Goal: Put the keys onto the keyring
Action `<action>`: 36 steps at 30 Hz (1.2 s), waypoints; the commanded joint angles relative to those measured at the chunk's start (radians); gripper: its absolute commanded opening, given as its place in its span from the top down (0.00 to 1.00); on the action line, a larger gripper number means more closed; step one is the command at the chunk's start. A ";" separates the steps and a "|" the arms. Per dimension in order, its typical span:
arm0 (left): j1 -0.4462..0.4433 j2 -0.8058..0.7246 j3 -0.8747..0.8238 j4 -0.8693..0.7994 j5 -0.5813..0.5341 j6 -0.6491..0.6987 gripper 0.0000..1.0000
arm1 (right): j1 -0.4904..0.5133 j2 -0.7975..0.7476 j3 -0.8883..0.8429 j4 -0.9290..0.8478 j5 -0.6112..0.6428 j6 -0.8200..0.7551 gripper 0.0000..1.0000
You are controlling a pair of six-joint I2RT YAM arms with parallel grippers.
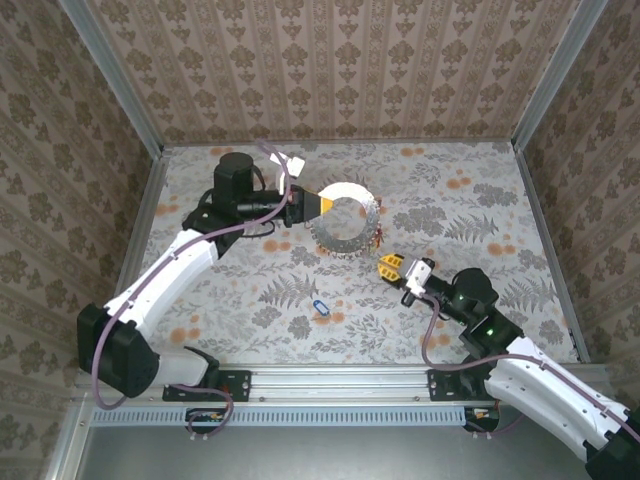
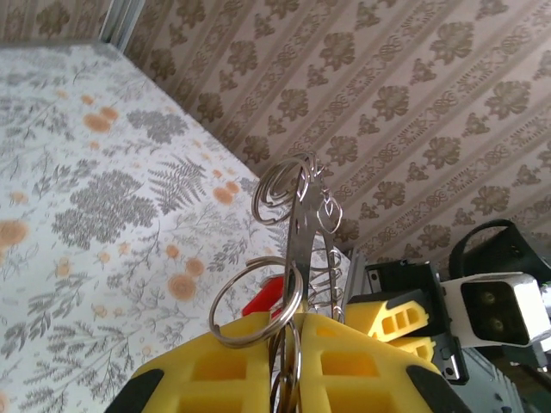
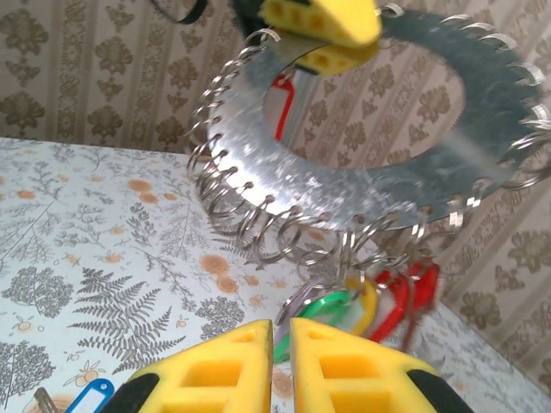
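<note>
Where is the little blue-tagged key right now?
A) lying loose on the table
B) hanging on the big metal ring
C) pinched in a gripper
A: the blue-tagged key lies flat on the table, with nothing holding it.

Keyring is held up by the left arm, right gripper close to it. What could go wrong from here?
The left gripper pinches the keyring only at its rim, so a nudge might twist or slip it. The right gripper, empty near the hanging tagged keys, could snag those loops. The blue key lies on the table, unpicked.
</note>
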 commanded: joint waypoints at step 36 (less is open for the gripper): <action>-0.030 -0.035 0.130 -0.163 -0.004 0.167 1.00 | 0.111 0.022 -0.001 0.086 0.187 -0.155 0.82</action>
